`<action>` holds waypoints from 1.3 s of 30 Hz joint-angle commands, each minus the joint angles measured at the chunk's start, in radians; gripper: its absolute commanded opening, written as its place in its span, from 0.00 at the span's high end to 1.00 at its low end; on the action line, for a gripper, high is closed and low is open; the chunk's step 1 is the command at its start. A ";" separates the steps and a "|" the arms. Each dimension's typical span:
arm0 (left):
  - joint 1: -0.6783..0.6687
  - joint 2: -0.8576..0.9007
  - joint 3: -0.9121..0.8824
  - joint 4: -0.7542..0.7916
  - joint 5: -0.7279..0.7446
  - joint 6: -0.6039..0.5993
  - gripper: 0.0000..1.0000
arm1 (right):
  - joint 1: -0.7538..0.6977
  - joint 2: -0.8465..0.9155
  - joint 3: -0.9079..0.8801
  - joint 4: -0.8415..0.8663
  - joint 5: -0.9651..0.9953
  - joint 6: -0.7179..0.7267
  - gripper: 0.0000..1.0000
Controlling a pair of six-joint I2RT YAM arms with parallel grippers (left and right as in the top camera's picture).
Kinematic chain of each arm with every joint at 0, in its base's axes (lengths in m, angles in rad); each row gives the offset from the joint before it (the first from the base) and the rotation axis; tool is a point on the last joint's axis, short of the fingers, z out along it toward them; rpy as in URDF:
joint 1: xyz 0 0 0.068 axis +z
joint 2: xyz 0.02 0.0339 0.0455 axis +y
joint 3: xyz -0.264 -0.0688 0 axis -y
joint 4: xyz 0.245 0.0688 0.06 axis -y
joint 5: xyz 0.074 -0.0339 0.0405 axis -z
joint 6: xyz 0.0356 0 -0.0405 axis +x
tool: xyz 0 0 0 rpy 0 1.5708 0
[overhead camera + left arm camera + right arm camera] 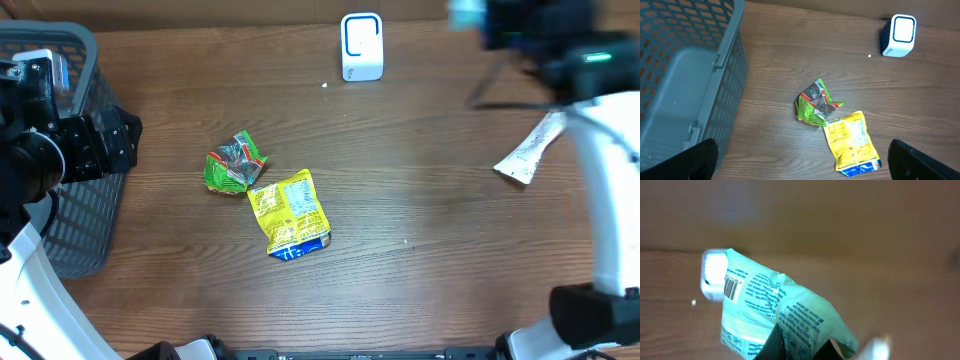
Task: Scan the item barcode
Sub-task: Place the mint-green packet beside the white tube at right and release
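Pouch: pale green-white, held by R gripper over right side of table, well apart from scanner; looks pale teal in overhead view.
Barcode: near pouch's upper-left corner in R wrist view, facing wrist cam; small print beside it too blurred to read.
R gripper: clamped on pouch's lower edge, jaws nearly together; blurred in overhead view.
L gripper: jaws spread wide, nothing between; hangs beside basket over left part of table.
Scanner: white w/ blue-edged window, upright at far edge, mid-table; in R wrist view a blurred white block behind pouch's top-left corner.
Basket: grey mesh, at left end of table.
Green pkt: crumpled, mid-table, touching yellow pkt's top corner.
Yellow pkt: lying flat, blue end toward near edge, just beside green pkt on its near-right.
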 commanded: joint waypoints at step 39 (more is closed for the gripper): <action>0.008 0.002 -0.003 0.002 0.014 0.014 0.00 | -0.383 0.564 -0.032 -0.242 0.139 0.568 0.90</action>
